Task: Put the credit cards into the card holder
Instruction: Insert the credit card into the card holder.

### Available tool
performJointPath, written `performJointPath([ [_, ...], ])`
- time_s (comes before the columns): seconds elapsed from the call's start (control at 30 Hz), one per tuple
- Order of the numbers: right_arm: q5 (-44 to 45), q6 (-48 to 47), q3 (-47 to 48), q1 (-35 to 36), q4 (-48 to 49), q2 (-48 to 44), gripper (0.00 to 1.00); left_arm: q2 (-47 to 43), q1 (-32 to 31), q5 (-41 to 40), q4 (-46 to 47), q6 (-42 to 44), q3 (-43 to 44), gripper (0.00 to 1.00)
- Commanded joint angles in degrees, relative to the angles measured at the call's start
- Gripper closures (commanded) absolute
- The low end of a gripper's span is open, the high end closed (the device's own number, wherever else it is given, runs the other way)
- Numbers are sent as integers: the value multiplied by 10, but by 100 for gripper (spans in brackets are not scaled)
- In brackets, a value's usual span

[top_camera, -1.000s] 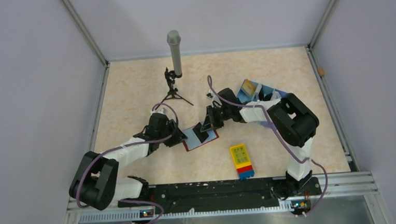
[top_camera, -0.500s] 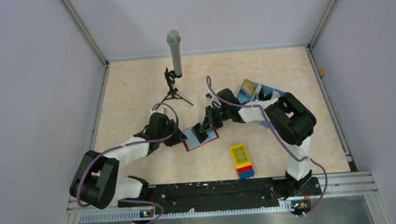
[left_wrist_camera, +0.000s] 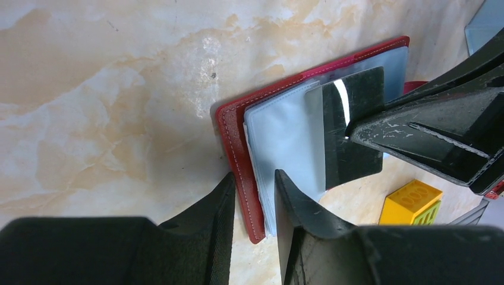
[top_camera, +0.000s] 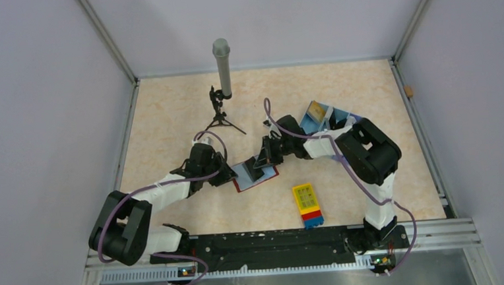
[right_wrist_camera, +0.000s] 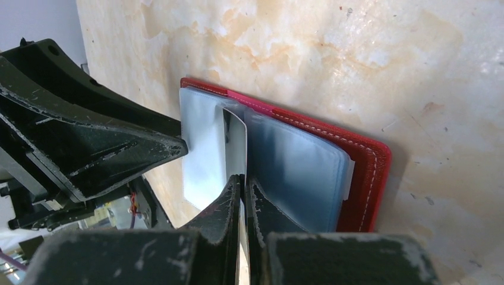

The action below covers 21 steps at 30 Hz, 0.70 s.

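Observation:
The card holder (top_camera: 267, 177), a dark-red wallet with blue-grey pockets, lies open on the table's middle. My left gripper (top_camera: 227, 174) is partly open at its left edge; in the left wrist view its fingers (left_wrist_camera: 254, 205) stand apart over the red cover (left_wrist_camera: 235, 148) and the pocket sheets. My right gripper (top_camera: 262, 162) is shut on a dark card (left_wrist_camera: 353, 119), held on edge with its far end among the pockets (right_wrist_camera: 297, 172). The card looks pale and shiny in the right wrist view (right_wrist_camera: 236, 142), just beyond the right gripper (right_wrist_camera: 242, 181). A yellow-gold card (top_camera: 314, 114) lies in the light-blue tray.
The light-blue tray (top_camera: 338, 118) sits behind the right arm. A yellow, red and blue block (top_camera: 308, 204) lies near the front, also in the left wrist view (left_wrist_camera: 413, 200). A microphone on a small tripod (top_camera: 222, 85) stands at the back.
The right arm has shifted slightly left, pressing the card a little further toward the wallet. The left gripper and the wallet have hardly moved.

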Motion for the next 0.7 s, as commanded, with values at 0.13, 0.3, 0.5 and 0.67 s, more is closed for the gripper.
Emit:
performJointPath([
  [0.13, 92, 33, -41, 35, 2, -23, 95, 7, 1, -15, -8, 7, -2, 70],
  [0.3, 114, 38, -43, 50, -8, -29, 87, 4, 1, -16, -8, 8, -4, 72],
  [0.5, 142, 18, -29, 63, -43, -37, 79, 0, 1, -21, -12, 8, -3, 72],
  [0.67, 187, -35, 5, 65, -105, -72, 67, -17, 1, -37, -32, 13, 0, 68],
])
